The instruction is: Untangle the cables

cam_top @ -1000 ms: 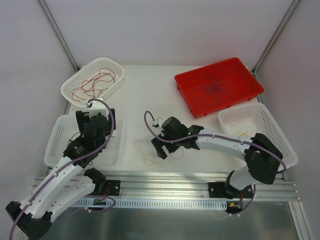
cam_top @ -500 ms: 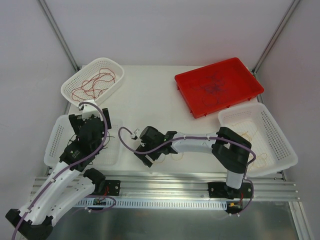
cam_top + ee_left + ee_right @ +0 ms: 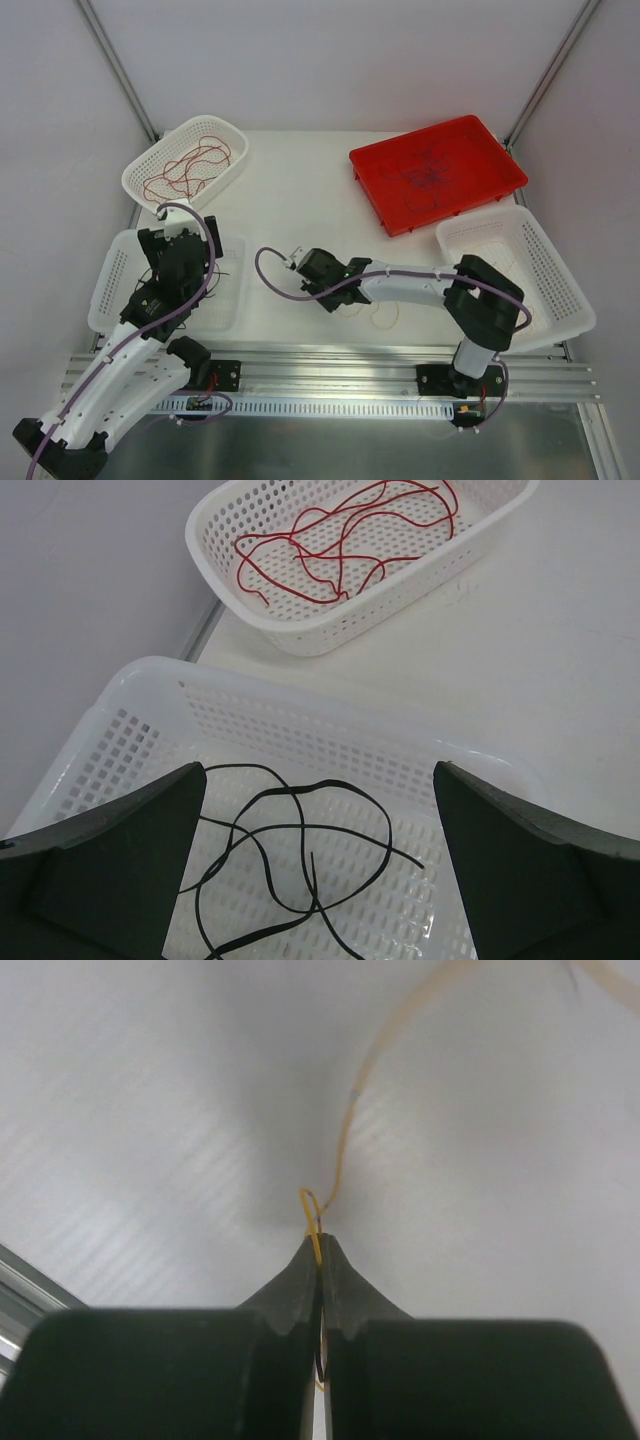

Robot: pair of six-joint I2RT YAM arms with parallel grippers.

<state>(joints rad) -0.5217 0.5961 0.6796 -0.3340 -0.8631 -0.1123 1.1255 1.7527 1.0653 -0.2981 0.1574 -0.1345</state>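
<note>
Top view: the right gripper [image 3: 325, 292] sits low over the table [image 3: 300, 200]. The pale yellow cable [image 3: 385, 312] lies in loose loops just to its right. The left gripper [image 3: 178, 262] hangs over a basket [image 3: 112, 290].

Left wrist: its fingers [image 3: 120, 865] are spread wide, with the black cable [image 3: 300, 827] coiled below and between them.

Right wrist: the tips are pressed together, pinching the yellow strand [image 3: 341, 1155], which runs straight ahead and then veers right.

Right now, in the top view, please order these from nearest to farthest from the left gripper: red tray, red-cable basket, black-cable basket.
1. Black-cable basket: under the left gripper.
2. Red-cable basket: far left.
3. Red tray: far right.
</note>
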